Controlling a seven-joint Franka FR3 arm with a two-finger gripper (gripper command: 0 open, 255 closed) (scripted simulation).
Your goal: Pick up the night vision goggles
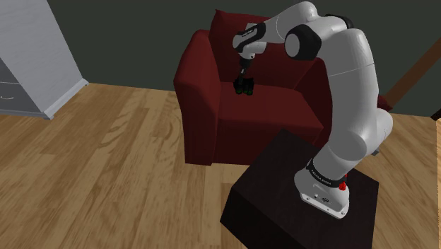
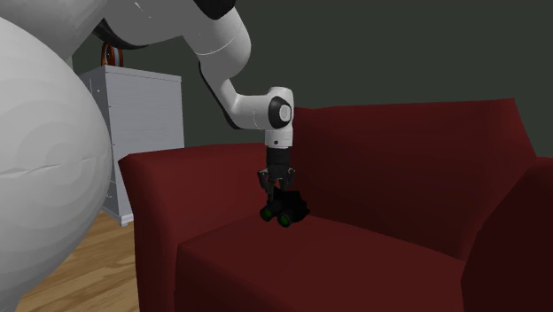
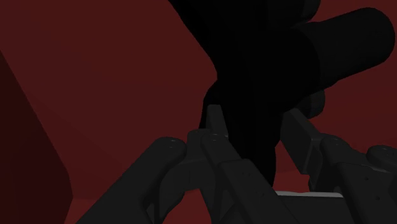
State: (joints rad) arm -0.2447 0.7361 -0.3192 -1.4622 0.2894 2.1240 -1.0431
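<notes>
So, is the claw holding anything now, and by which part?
Cannot tell. The claw is around the middle of the goggles, which rest on the armchair.

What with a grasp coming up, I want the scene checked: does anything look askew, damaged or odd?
Nothing stands out. The black goggles with green-rimmed lenses rest on the seat of the dark red armchair, near its backrest, and the gripper hangs over them with fingers apart. No damage or spill shows.
</notes>
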